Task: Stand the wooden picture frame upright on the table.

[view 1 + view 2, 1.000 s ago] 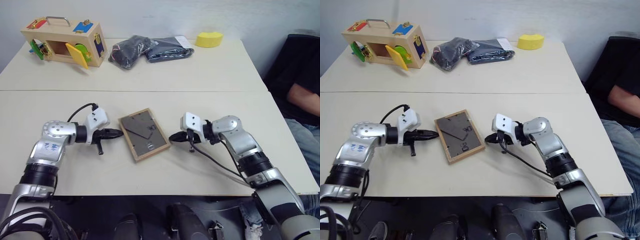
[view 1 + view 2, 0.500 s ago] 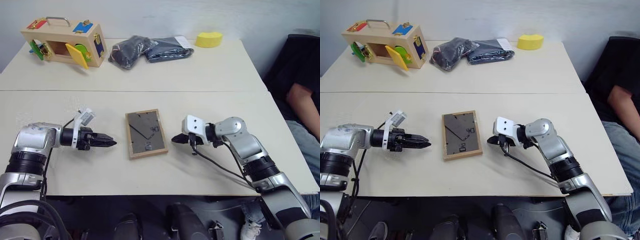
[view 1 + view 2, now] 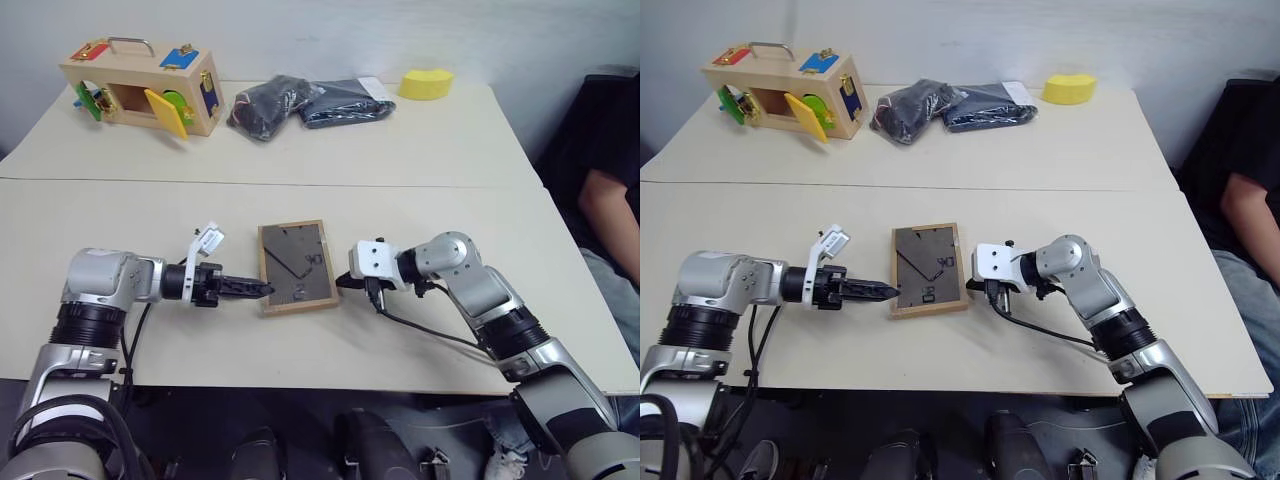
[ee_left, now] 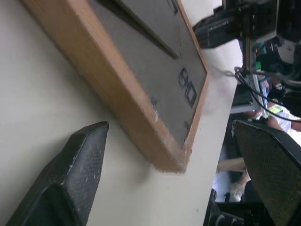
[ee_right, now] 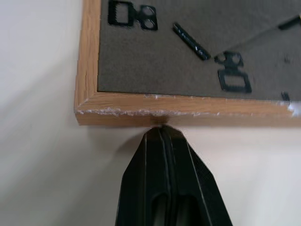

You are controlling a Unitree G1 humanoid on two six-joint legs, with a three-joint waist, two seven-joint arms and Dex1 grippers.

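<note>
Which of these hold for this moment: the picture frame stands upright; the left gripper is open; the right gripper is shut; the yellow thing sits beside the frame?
1. The picture frame stands upright. False: it lies flat on the table, back panel up.
2. The left gripper is open. True.
3. The right gripper is shut, its tip at the frame's edge. True.
4. The yellow thing sits beside the frame. False: it is at the table's far edge.

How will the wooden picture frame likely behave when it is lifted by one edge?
The wooden picture frame looks rigid, so it should pivot as one piece. Lying flat on the smooth table, it may slide instead. Being thin, it would probably tip easily once upright.
</note>
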